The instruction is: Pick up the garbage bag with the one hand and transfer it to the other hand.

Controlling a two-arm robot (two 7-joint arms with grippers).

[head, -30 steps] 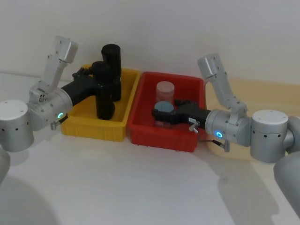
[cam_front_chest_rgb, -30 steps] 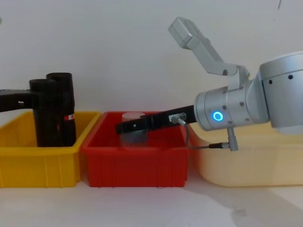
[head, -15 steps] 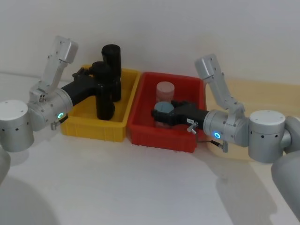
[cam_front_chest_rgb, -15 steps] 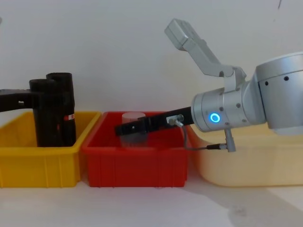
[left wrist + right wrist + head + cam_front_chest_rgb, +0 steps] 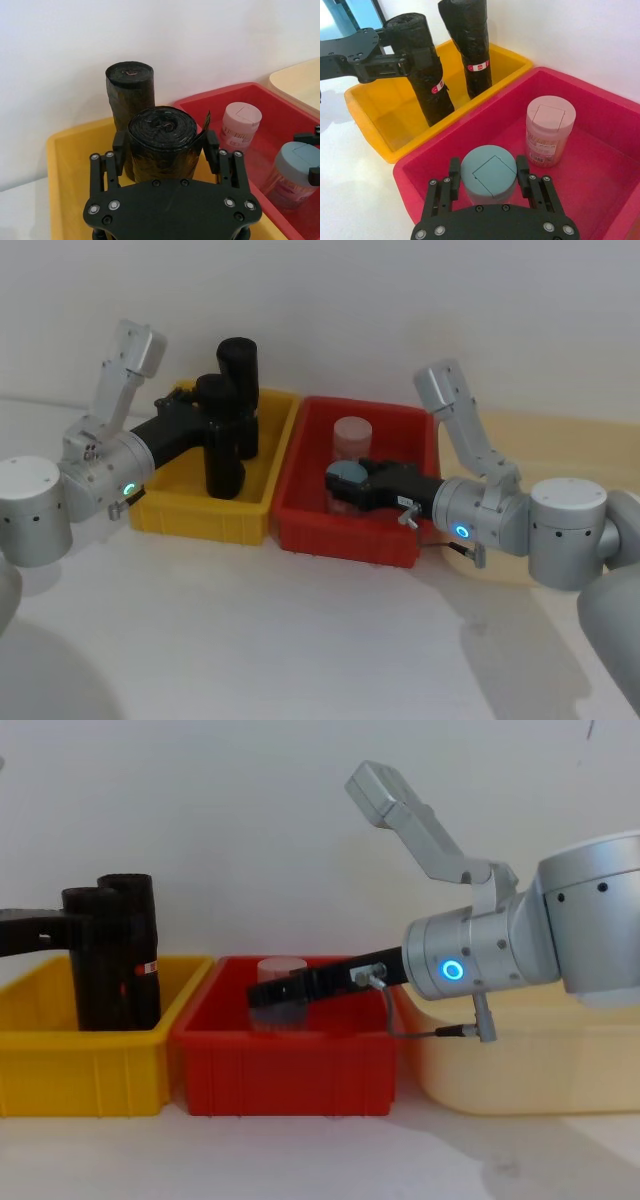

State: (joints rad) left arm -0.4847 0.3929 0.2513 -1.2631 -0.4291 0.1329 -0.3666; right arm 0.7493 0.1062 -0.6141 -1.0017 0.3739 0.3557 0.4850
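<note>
Garbage bag [image 5: 224, 455] is standing upright in the yellow bin [image 5: 200, 515], with a second black roll [image 5: 239, 390] just behind it at about 1 o'clock. Left gripper [image 5: 165, 150] comes in from 9 o'clock, spread apart with a finger just beside each side of the bag, gripping nothing. Over at 3 o'clock, the right gripper [image 5: 487, 172] sits in the red bin [image 5: 345, 538], closed on a blue-lidded jar [image 5: 488, 181].
</note>
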